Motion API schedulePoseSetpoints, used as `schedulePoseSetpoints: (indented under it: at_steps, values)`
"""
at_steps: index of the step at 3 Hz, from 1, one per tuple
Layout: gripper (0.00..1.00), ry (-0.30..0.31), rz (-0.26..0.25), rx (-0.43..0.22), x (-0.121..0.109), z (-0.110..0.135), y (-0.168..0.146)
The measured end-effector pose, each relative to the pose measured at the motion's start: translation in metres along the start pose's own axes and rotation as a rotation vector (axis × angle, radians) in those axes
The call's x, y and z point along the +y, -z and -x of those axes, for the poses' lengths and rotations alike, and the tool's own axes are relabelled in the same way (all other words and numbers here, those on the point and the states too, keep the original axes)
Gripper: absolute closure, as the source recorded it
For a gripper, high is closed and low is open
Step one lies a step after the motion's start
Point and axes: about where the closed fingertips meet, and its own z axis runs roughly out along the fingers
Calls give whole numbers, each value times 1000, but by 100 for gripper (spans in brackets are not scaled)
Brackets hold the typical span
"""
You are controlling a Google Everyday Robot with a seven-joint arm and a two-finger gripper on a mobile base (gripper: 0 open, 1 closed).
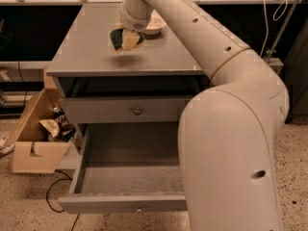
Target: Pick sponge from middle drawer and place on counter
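Observation:
The sponge, dark green face on a yellow body, is tilted just above the grey counter, its shadow on the slab below it. My gripper is opening around the sponge near the middle of the counter, in front of the cream bowl. The middle drawer stands pulled out below, its grey floor bare, its knob at the front edge. My white arm covers the drawer's right side.
A cream round bowl sits at the back of the counter, right of the gripper. The upper drawer front with a round knob is closed. An open cardboard box with clutter stands on the floor at left. A cable lies on the floor.

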Motion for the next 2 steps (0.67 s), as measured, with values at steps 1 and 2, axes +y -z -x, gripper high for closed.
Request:
schedulePoseSetpoints:
  at_steps: [1,2]
  values:
    - [7,-14,-56,-50,-3,1,12]
    - [0,-26,-112,-84,-8,0,27]
